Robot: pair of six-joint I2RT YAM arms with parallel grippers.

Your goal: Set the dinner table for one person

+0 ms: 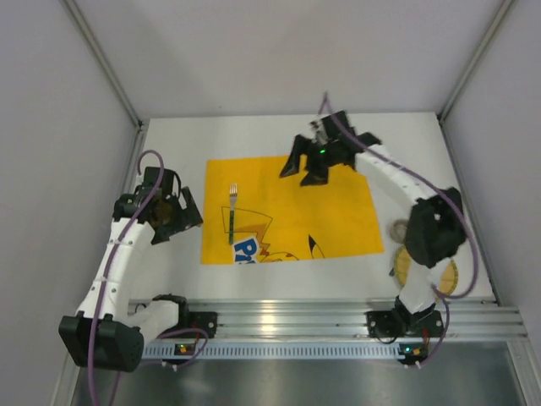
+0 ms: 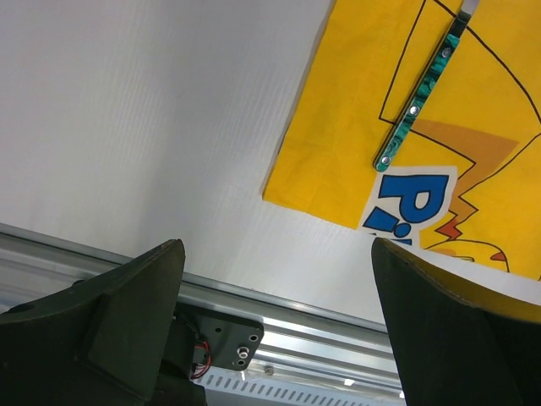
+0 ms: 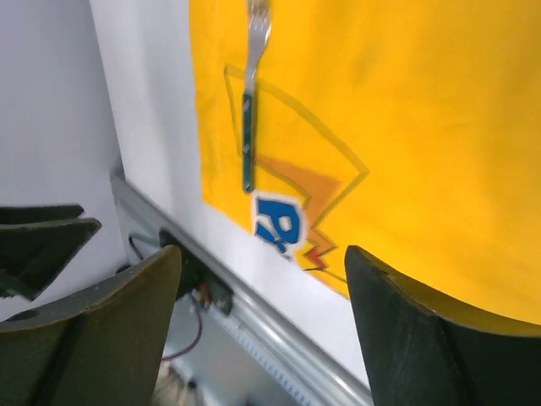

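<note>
Yellow cartoon-printed cloth mat point(image 1: 330, 211), near edge: bold blue capital "P" on a white patch point(image 2: 404, 205), outlined black. Following letters cut off by the mat's edge, unreadable. No other text, label or number legible.

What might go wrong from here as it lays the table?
The right arm hangs over a round yellow item near the right edge of the table; swinging back might knock it. The left fingers stand open beside the yellow mat; a low pass might drag the cloth and shift the fork.
</note>
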